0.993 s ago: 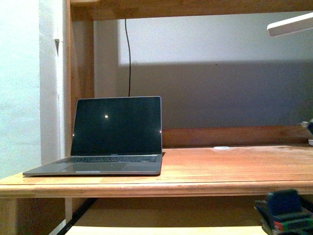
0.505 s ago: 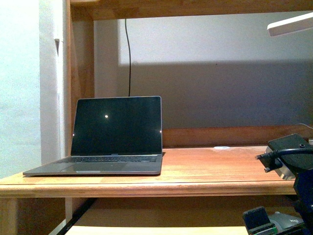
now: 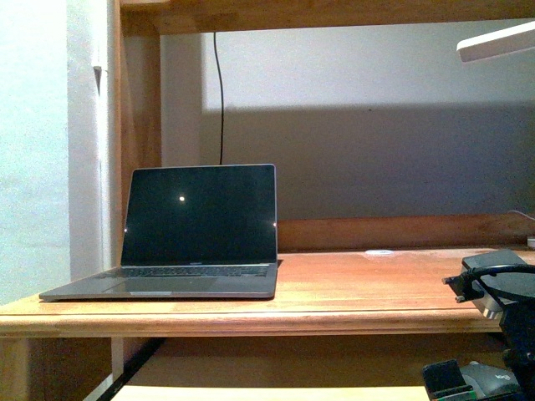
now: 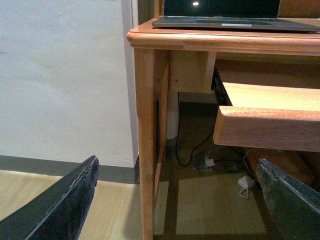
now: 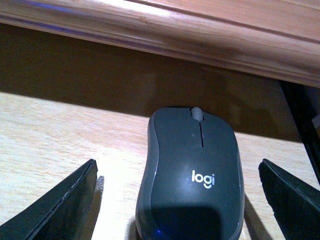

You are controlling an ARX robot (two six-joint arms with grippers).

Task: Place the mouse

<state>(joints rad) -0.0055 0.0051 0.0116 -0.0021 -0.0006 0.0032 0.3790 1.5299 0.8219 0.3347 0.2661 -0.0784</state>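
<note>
**Item 1, mouse** (image 5: 192, 185): dk grey, "logi" mark. It lay flat on the pull-out shelf (image 5: 60, 135), just under the front edge of the surface (image 3: 359, 292). In front view it sat at the lower right corner of the frame, partly cut off.

**Item 2, right end effector** (image 5: 176, 167): spread wide and gripping nothing. One finger stood on each side of the mouse, neither touching it, w/ bare shelf showing betw. finger and mouse on both sides. The right arm (image 3: 501, 288) showed at the right edge of front view as a dark housing w/ a cable loop. It was level w/ the surface's front edge and above the mouse.

**Item 3, left end effector** (image 4: 177, 162): spread wide, nothing betw. the fingers. It was about level w/ the surface, and faced the surface's leg (image 4: 145, 150) and the shelf's front edge. Not in front view.

**Item 4, laptop** (image 3: 199, 230): open, screen dark, on the left half of the surface, close to the front edge.

**Room:** open wood ran from the laptop to the right arm. A small white disc (image 3: 379, 251) lay near the back rail. A lamp head (image 3: 497, 42) was at upper right. A cable (image 3: 220, 92) ran down the back wall, upper left of centre.
</note>
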